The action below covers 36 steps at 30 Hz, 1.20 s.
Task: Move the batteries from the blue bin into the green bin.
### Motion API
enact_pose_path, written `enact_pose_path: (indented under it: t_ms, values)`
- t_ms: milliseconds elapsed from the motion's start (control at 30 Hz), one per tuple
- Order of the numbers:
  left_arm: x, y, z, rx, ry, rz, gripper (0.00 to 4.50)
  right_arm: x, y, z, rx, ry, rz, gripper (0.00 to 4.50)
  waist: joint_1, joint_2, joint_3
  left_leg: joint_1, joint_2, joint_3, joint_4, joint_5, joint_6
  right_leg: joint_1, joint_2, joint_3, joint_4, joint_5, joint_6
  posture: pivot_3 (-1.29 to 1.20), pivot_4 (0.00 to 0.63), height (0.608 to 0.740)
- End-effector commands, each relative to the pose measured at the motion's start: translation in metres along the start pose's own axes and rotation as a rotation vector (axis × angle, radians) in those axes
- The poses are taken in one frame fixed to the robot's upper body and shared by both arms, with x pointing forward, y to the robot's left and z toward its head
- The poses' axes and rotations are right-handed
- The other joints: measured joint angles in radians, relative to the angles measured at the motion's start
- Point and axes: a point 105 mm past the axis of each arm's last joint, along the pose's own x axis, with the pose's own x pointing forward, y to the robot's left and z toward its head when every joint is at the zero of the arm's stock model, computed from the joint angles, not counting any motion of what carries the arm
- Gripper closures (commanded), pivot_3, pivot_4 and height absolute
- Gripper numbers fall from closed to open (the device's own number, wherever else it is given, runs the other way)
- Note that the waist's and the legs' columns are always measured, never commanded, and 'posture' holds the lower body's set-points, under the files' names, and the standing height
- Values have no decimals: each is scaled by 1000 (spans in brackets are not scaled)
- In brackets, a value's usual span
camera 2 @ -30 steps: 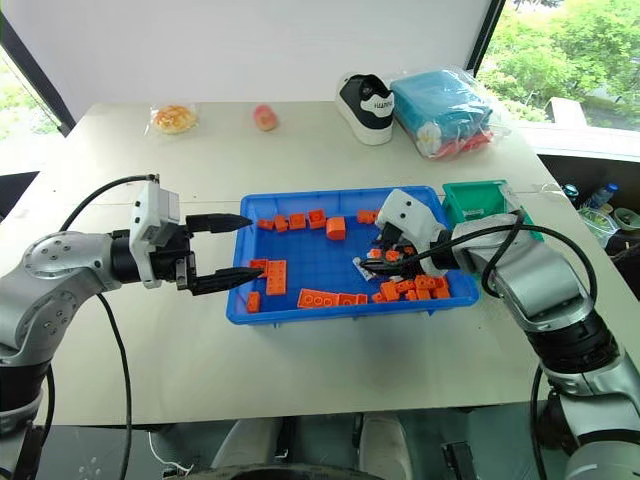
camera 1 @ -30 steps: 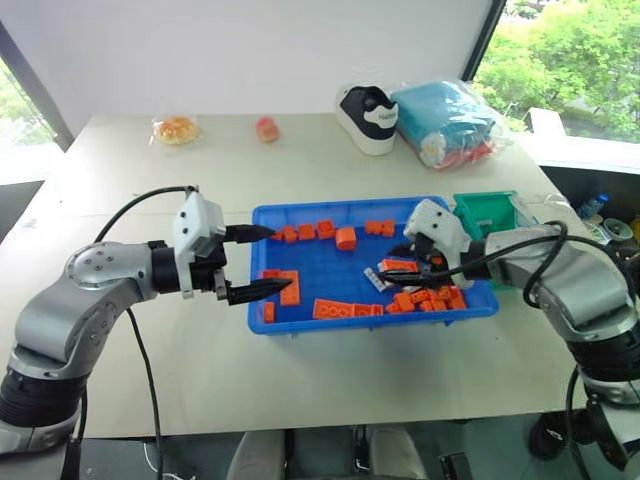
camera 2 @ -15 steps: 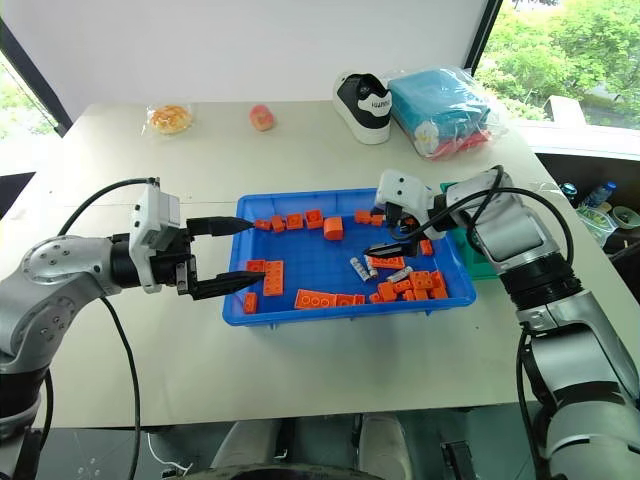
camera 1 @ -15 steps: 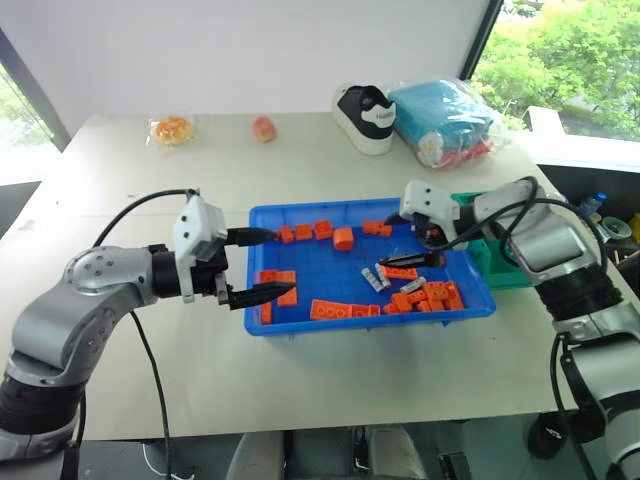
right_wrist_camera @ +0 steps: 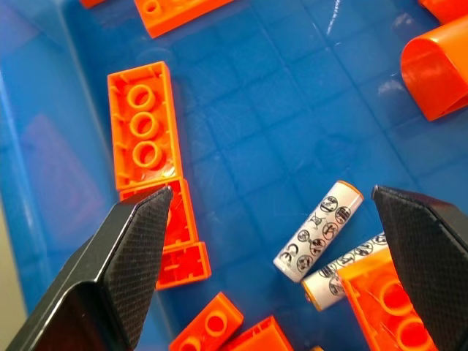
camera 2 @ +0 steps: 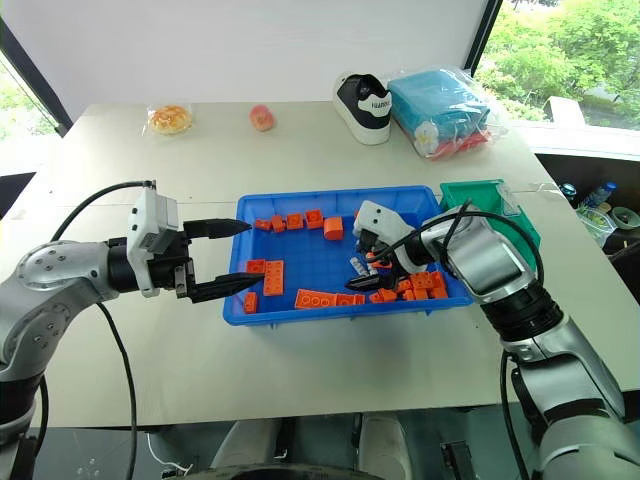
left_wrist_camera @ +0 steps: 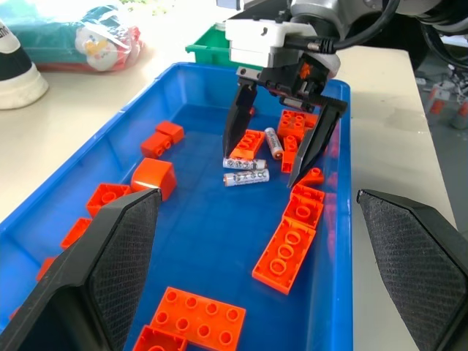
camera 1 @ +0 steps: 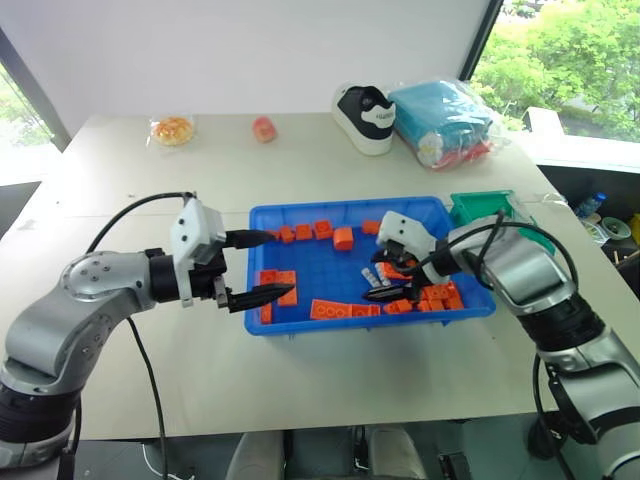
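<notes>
The blue bin [camera 1: 330,268] lies mid-table with orange bricks [camera 1: 345,238] scattered in it. Three silver batteries [left_wrist_camera: 246,170] lie on its floor towards the right, two side by side [right_wrist_camera: 318,232] and one next to a brick. My right gripper [left_wrist_camera: 259,167] is open and points down into the bin, its fingers straddling the paired batteries without touching them. At the bin's left rim my left gripper [camera 1: 282,264] hovers open, with nothing between its fingers. The green bin [camera 1: 483,207] stands just off the blue bin's far right corner.
A black-and-white shoe [camera 1: 368,118] and a teal plastic-wrapped bundle [camera 1: 445,120] lie at the back right. A snack packet [camera 1: 174,130] and a small pink item [camera 1: 265,128] are at the back left. Orange bricks [camera 1: 430,297] crowd the bin's right end, close to the batteries.
My right gripper rose to the bin's back right corner, opening wider, then came down and left over the batteries. The left gripper has stayed where it was.
</notes>
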Motion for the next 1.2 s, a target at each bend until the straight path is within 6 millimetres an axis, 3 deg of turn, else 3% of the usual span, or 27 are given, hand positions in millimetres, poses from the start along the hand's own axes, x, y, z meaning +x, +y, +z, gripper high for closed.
enact_pose_path:
  t_ms: [33,500,600,833,1000,1067,1200]
  values:
    - [-4,2,12,48,-17,8,0,3,3,4,-3,-18,-19,12,0,0,0,0,0,0,0,0,0,0,0,0,0,0,0,0,150,707]
    - [-3,4,14,53,-22,6,0,11,-14,-12,34,21,-90,12,0,0,0,0,0,0,0,0,0,0,0,0,0,0,1,0,150,707]
    - [-3,4,14,54,-23,10,0,12,-12,-15,30,28,-83,783,-1,0,0,0,0,0,1,0,0,0,0,0,0,0,1,0,150,707]
    - [-5,6,14,56,-22,16,0,13,-4,-10,8,12,-63,4297,0,0,0,0,0,0,1,0,0,0,0,0,0,0,1,0,150,707]
    - [-4,4,12,49,-16,-4,0,-6,-3,16,12,-80,-89,4297,0,0,0,0,0,0,1,0,0,0,0,0,0,0,1,0,150,707]
    - [-3,2,12,47,-19,-19,0,-26,-10,31,34,-133,-143,4297,0,0,0,0,0,0,1,0,0,0,0,0,0,0,1,0,150,707]
    - [0,1,10,48,-19,-43,0,-84,-36,46,107,-221,-317,4297,5,1,1,0,0,-1,1,0,0,-2,0,0,0,-1,1,0,150,707]
